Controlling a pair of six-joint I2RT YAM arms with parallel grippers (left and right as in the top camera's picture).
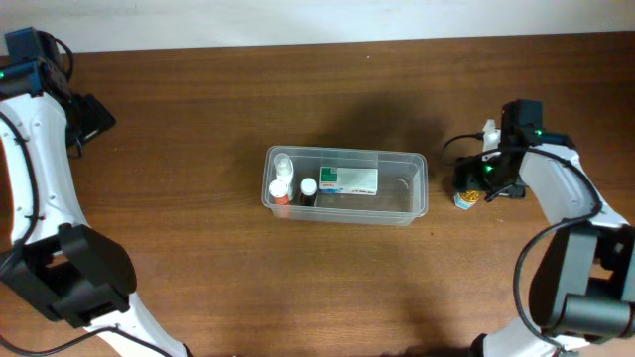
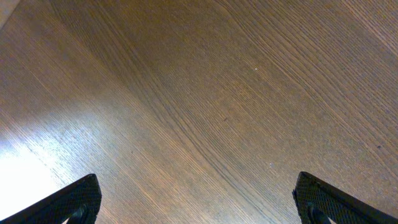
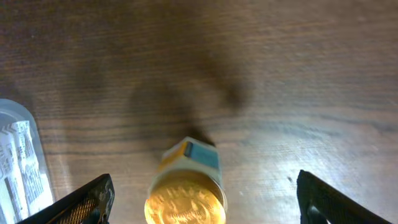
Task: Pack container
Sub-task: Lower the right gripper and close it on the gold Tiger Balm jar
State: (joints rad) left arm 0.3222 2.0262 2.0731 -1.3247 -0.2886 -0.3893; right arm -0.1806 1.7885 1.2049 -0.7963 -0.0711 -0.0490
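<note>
In the middle of the overhead frame, the tub (image 1: 399,186) lies lengthwise on the table (image 1: 198,258). It holds a green-and-white carton (image 1: 349,180), with small bottles (image 1: 308,185) at its left end. Just right of the tub, the right claw (image 1: 474,186) hangs over a gold-lidded jar (image 1: 466,199). In the right wrist view its fingers (image 3: 87,202) stand wide apart at the lower corners, the jar between them and touched on neither side; a corner of the tub shows at the left edge. At the upper left of the overhead frame, the left claw (image 1: 91,117) is well apart from the tub. Its wrist view shows its fingers spread wide over the wood, gripping nothing.
</note>
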